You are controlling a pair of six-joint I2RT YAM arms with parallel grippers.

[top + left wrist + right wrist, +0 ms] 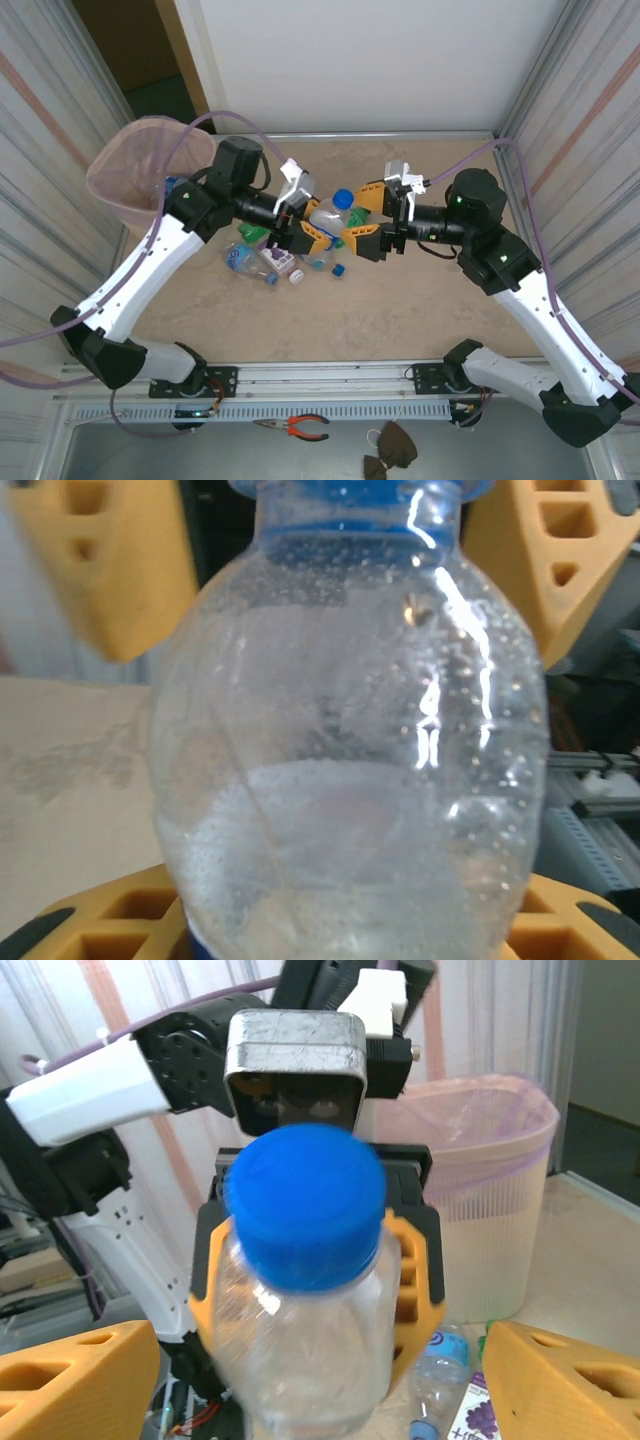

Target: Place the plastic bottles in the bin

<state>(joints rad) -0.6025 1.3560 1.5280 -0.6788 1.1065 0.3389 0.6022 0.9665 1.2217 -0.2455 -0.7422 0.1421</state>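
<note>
A clear plastic bottle with a blue cap [331, 212] is held in the air over the middle of the beige tabletop [400, 310], well right of the pink-lined beige bin [100, 185] at the far left. The left gripper [310, 218] is clenched on its body. The right gripper [362, 216] stands open, with its fingers clear of the bottle. The bottle is judged light, thin-walled and slippery, so a hold across mid-body is advised.
</note>
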